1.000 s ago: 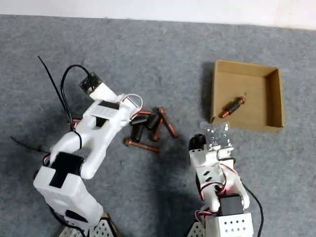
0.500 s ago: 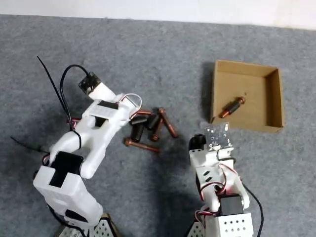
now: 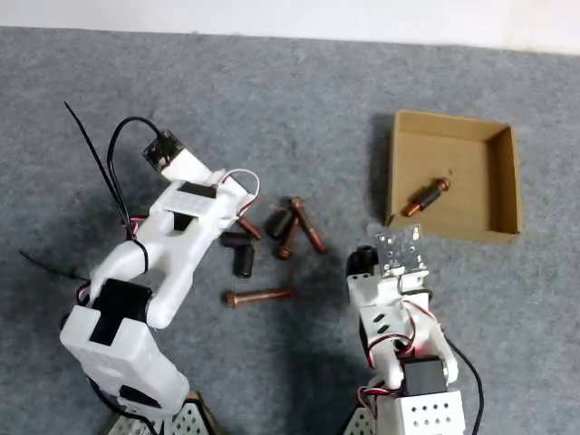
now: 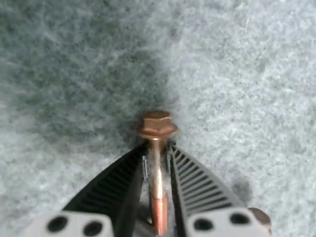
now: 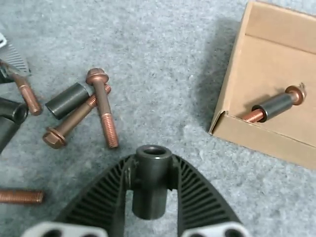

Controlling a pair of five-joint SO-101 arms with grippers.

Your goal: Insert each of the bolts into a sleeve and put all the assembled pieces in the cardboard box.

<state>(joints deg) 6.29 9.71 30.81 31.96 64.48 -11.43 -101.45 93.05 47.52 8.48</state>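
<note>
A bolt (image 4: 157,124) is being clamped by its shank in the left gripper (image 4: 157,150), with its head projecting past the fingertips. A sleeve (image 5: 149,197) is being grasped in the right gripper (image 5: 151,165) with its bore left exposed — evidently to receive that bolt. Spare bolts (image 3: 260,295) and spare sleeves (image 3: 243,260) are lying on the carpet (image 3: 317,109) between the arms — one assembled piece (image 3: 426,197) is resting in the cardboard box (image 3: 462,163).

Even overhead light, soft shadows
</note>
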